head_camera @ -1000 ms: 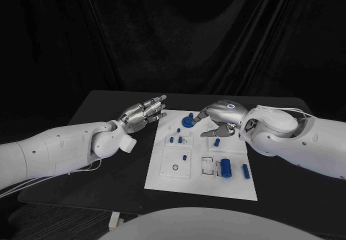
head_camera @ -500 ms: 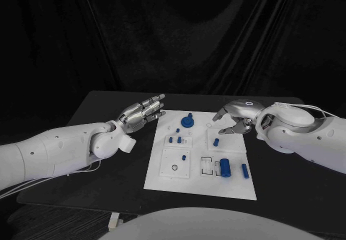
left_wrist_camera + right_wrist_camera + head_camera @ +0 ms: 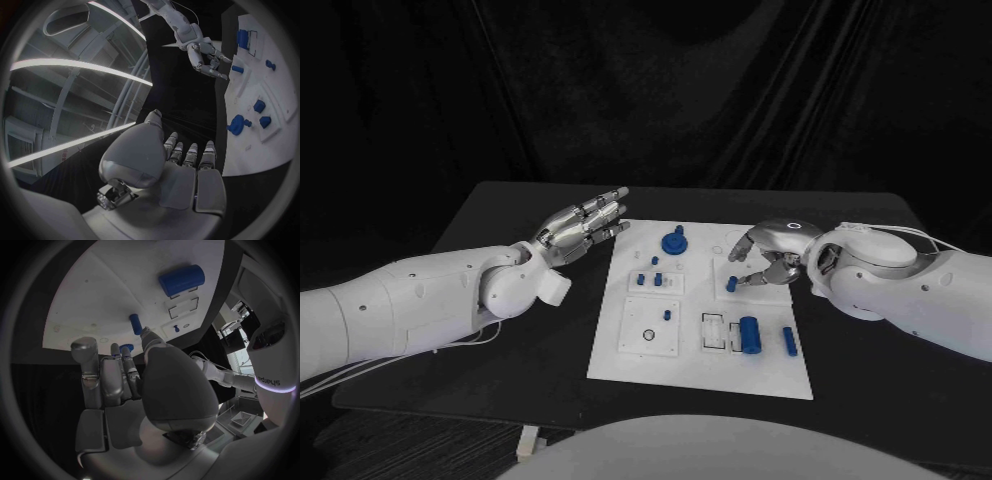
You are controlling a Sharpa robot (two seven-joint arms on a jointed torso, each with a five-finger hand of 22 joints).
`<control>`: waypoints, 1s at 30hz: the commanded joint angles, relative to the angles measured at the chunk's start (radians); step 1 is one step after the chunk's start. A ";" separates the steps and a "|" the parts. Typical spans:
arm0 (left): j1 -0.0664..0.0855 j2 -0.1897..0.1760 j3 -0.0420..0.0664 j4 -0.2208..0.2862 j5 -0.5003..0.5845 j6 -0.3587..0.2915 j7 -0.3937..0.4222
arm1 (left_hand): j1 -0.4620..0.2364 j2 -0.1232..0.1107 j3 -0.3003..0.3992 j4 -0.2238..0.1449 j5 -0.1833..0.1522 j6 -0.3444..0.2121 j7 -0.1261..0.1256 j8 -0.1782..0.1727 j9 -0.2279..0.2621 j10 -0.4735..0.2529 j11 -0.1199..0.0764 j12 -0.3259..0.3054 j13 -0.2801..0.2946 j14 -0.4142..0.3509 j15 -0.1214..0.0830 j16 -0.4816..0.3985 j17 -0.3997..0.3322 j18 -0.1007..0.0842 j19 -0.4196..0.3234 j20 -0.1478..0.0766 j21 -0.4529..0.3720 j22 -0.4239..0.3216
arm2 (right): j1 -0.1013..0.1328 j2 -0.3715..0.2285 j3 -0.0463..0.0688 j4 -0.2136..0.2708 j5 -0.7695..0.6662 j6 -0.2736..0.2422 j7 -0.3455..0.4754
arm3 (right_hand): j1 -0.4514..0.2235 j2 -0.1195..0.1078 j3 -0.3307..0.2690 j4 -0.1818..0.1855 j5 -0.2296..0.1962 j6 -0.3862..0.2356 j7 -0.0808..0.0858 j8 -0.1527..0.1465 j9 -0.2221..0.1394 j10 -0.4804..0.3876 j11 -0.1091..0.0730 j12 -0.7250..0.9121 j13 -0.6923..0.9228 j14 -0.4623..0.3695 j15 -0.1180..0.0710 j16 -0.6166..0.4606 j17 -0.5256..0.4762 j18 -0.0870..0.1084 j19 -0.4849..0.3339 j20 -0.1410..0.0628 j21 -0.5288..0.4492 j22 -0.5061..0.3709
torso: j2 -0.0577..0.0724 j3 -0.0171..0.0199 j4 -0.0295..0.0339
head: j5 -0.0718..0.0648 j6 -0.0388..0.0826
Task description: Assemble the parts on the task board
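The white task board [image 3: 626, 352] lies mid-table with several blue parts on it: a knob-shaped part [image 3: 674, 243] at its far end, a thick cylinder [image 3: 751, 333] and a peg [image 3: 790, 342] nearer me. My right hand [image 3: 769, 255] hovers over the board's far right, fingers apart and curved down beside a small blue peg [image 3: 731, 284]. In the right wrist view that peg [image 3: 135, 324] lies just off a fingertip, and a bit of blue [image 3: 127, 348] shows between the fingers. My left hand [image 3: 586, 228] floats flat and open beside the board's far left corner, holding nothing.
Small blue pieces [image 3: 642, 281] stand in the board's left column, with a round recess [image 3: 648, 335] below them. Two empty rectangular slots [image 3: 715, 331] sit beside the cylinder. Bare black table [image 3: 862, 330] surrounds the board, and a dark curtain hangs behind.
My right hand has left the knob-shaped part, swung right across the board's far end, then drawn closer to the small peg. The left arm has not moved.
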 commanded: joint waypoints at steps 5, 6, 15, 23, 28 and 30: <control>-0.002 0.000 0.001 0.003 0.003 0.006 0.021 | 0.010 0.003 0.002 -0.006 0.008 -0.005 -0.003 0.004 -0.001 0.000 0.006 -0.003 -0.001 0.000 -0.004 -0.004 -0.001 0.008 0.002 -0.007 -0.004 0.002 | -0.021 0.009 0.001 -0.007 0.005 0.013 0.011 | 0.012 0.016 0.005 -0.021 -0.001 0.008 0.015 0.001 -0.001 0.023 -0.004 0.000 -0.002 0.000 0.002 -0.002 -0.006 -0.003 0.005 0.001 -0.001 0.090 | 0.000 -0.0003 -0.0001 | 0.000 0.000; -0.002 0.000 0.001 0.002 0.003 0.006 0.020 | 0.010 0.003 0.002 -0.006 0.008 -0.005 -0.003 0.004 -0.001 0.000 0.006 -0.003 -0.001 0.000 -0.004 -0.004 -0.001 0.008 0.002 -0.007 -0.004 0.002 | -0.024 0.012 0.001 -0.009 0.005 0.013 0.012 | 0.015 0.017 0.007 -0.026 0.005 0.009 0.017 0.001 -0.001 0.026 -0.004 -0.003 -0.002 0.000 0.002 -0.002 -0.007 -0.003 0.005 0.000 -0.001 0.090 | 0.000 -0.0002 -0.0002 | -0.001 0.000; -0.003 0.000 0.001 0.004 0.003 0.011 0.016 | 0.012 0.008 0.003 -0.008 0.015 -0.002 0.001 0.006 0.000 0.000 0.008 -0.003 -0.001 0.000 -0.001 -0.004 -0.001 0.008 0.003 -0.002 -0.003 0.005 | -0.053 0.041 0.001 -0.038 0.005 0.004 0.019 | 0.072 0.036 0.045 -0.095 0.121 0.036 0.019 0.004 0.001 0.062 -0.007 -0.032 -0.003 -0.001 -0.002 -0.004 -0.011 -0.004 0.005 -0.004 -0.003 0.092 | -0.001 -0.0003 -0.0005 | 0.002 0.000; -0.004 -0.003 0.001 0.010 0.003 0.017 0.009 | 0.014 0.015 0.005 -0.012 0.022 0.012 0.011 0.012 0.002 0.000 0.016 -0.003 -0.001 0.000 0.003 -0.004 -0.001 0.009 0.004 0.004 -0.002 0.008 | -0.064 0.055 0.001 -0.052 0.005 -0.035 0.023 | 0.104 0.027 0.150 -0.136 0.198 0.114 0.030 0.029 0.019 0.153 -0.021 -0.071 -0.004 0.004 -0.015 0.001 -0.004 -0.005 0.009 -0.015 0.018 0.097 | 0.001 -0.0003 0.0007 | 0.004 0.000; -0.004 -0.003 0.001 0.008 0.003 0.019 0.008 | 0.015 0.018 0.006 -0.013 0.027 0.012 0.011 0.013 0.002 0.000 0.016 -0.003 -0.001 0.000 0.004 -0.004 -0.001 0.009 0.005 0.006 -0.002 0.010 | -0.066 0.054 0.001 -0.047 0.005 -0.075 0.037 | 0.106 0.021 0.197 -0.153 0.177 0.172 0.025 0.052 0.038 0.238 -0.036 -0.079 -0.002 0.011 -0.028 0.007 0.005 -0.009 0.017 -0.026 0.048 0.102 | 0.001 0.0002 0.0005 | 0.005 0.000; -0.004 -0.003 0.001 0.008 0.003 0.020 0.008 | 0.015 0.020 0.007 -0.014 0.029 0.012 0.011 0.013 0.002 0.000 0.016 -0.003 -0.001 0.000 0.006 -0.004 -0.001 0.009 0.005 0.007 -0.002 0.010 | -0.066 0.051 0.001 -0.042 0.005 -0.094 0.044 | 0.103 0.020 0.204 -0.158 0.167 0.198 0.016 0.064 0.048 0.269 -0.045 -0.081 -0.001 0.015 -0.034 0.008 0.008 -0.010 0.022 -0.032 0.062 0.104 | 0.000 0.0001 0.0004 | 0.007 0.000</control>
